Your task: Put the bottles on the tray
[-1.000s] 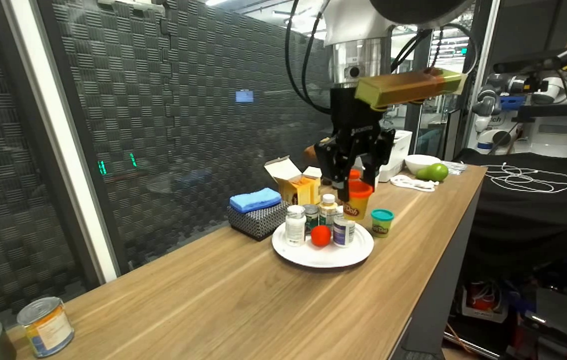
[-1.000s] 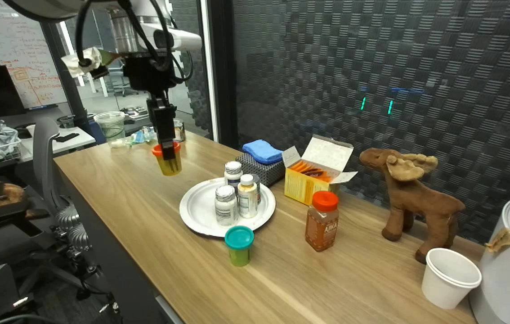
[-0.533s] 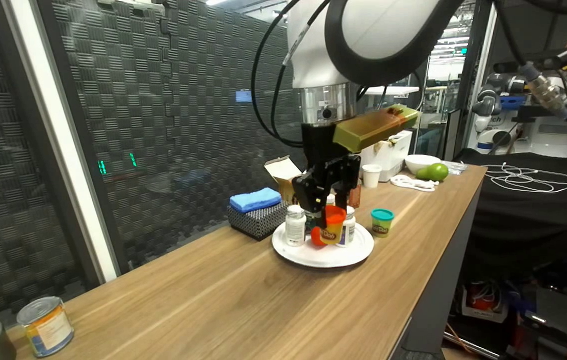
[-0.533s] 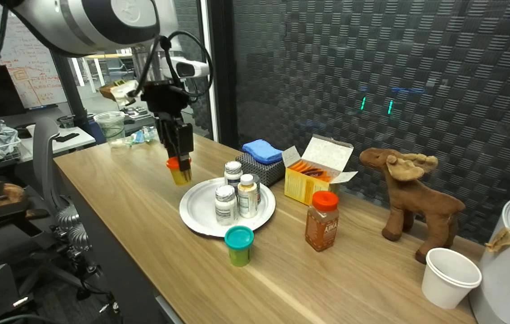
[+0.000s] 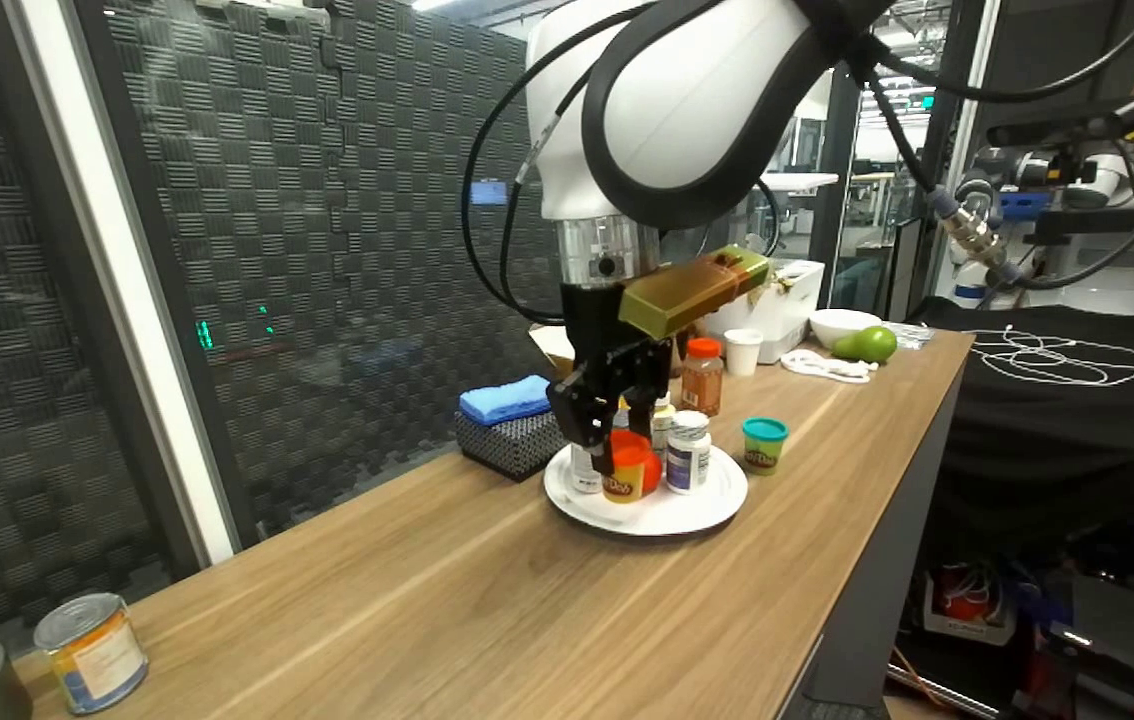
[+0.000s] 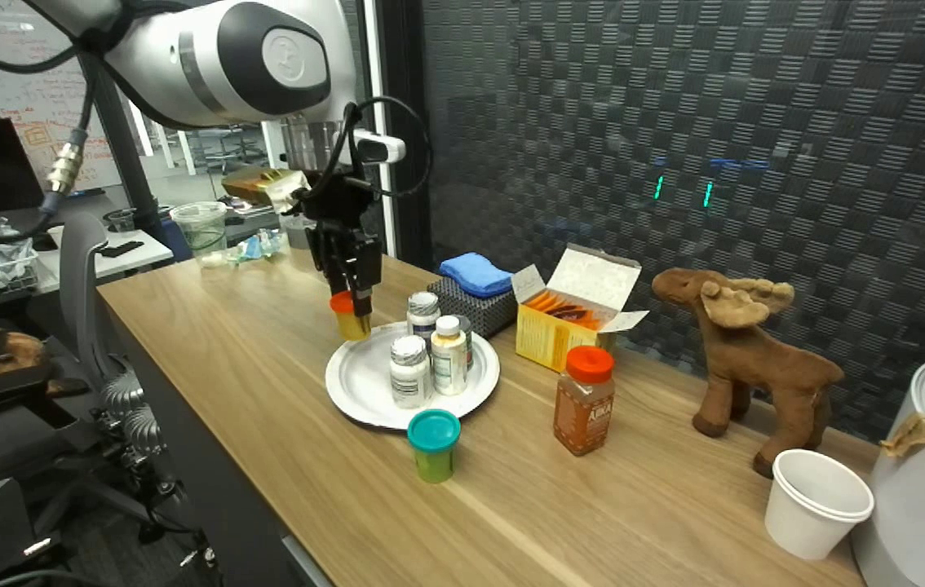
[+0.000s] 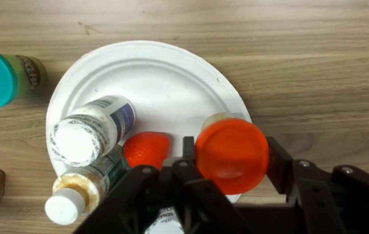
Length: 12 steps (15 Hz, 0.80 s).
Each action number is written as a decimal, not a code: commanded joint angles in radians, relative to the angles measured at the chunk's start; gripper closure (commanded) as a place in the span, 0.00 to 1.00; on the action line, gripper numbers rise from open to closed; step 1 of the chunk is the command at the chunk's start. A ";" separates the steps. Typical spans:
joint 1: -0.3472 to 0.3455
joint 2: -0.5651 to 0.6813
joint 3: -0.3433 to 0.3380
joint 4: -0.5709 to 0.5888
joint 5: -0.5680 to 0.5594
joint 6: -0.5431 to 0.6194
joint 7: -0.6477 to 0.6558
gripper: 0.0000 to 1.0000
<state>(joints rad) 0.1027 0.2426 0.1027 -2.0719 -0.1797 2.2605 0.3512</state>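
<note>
Four bottles stand on the round white plate [image 6: 348, 395]: a white bottle [image 5: 583, 474], a purple-labelled bottle [image 7: 121, 118], a yellowish bottle [image 6: 449, 363] and a dark green bottle [image 7: 113, 165]. A red-capped spice jar [image 6: 583, 412] is on the wooden surface [image 6: 528, 505], apart from the plate. My hand [image 7: 231, 149] is closed on a yellow Play-Doh tub [image 5: 622, 490], one finger [image 7: 189, 148] at each side of its orange lid. The tub is over the plate near the rim; whether its base touches I cannot tell.

I judge the step in hand to be setting this tub down. I should ease it inward to the bare flat part, since the sloping rim could tip it, and keep it off the rounded red object [image 7: 147, 149] just beside it. Then I would lower straight until the base sits flat, and part my fingers only a little, so as not to nudge the white bottle nearby.

The lid points up and the long axis is near vertical, though in an exterior view the tub [image 6: 353, 329] leans slightly; I would straighten that before letting go. The bottles and the spice jar stand caps up, long axes vertical.
</note>
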 commanded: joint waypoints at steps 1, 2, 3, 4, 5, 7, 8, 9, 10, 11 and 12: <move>0.019 0.048 -0.027 0.063 -0.004 -0.006 -0.029 0.71; 0.019 0.057 -0.031 0.071 -0.002 -0.004 -0.031 0.71; 0.020 0.066 -0.035 0.079 -0.001 -0.004 -0.033 0.71; 0.019 0.074 -0.037 0.086 0.002 -0.003 -0.036 0.71; 0.020 0.082 -0.041 0.093 -0.001 -0.001 -0.035 0.71; 0.021 0.095 -0.048 0.106 -0.001 0.000 -0.037 0.71; 0.021 0.100 -0.051 0.111 -0.001 0.000 -0.037 0.71; 0.020 0.106 -0.054 0.117 -0.001 0.001 -0.037 0.71; 0.020 0.110 -0.056 0.121 0.001 0.000 -0.039 0.71; 0.019 0.115 -0.058 0.126 0.004 -0.001 -0.042 0.71; 0.018 0.119 -0.060 0.132 0.004 -0.004 -0.045 0.71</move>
<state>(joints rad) 0.1062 0.3420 0.0624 -1.9817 -0.1797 2.2620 0.3268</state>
